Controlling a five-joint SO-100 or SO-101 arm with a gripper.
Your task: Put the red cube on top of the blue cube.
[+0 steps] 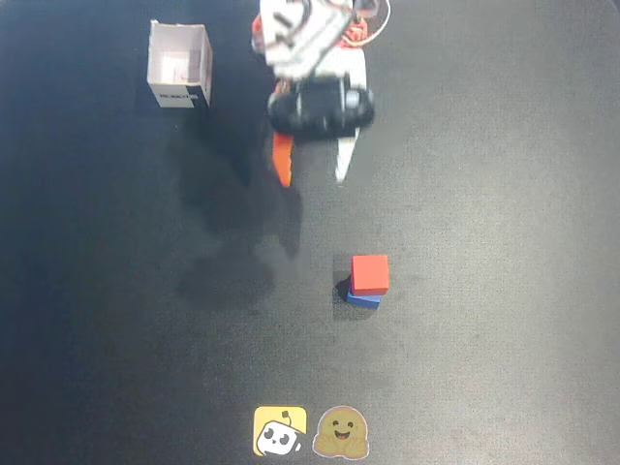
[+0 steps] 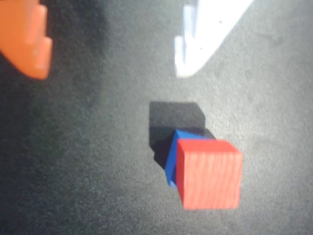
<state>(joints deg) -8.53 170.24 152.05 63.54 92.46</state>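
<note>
White arm (image 1: 305,39) with black motor housing (image 1: 320,107); tool (image 1: 312,172) has one orange finger (image 1: 282,160), one white finger (image 1: 347,155).

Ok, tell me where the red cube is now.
The red cube sits on the blue cube, right of centre in the overhead view, below the open gripper and apart from it.

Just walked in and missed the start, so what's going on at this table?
A small robot arm has a stacking job, and the stack is made: the red cube sits on top of the blue cube, slightly off-square, so a blue edge shows beneath. The end effector is open, holds nothing and hangs apart from the stack, its orange and white fingers spread. A white open-topped box stands off to the upper left in the overhead view, and two stickers lie on the dark table.
</note>
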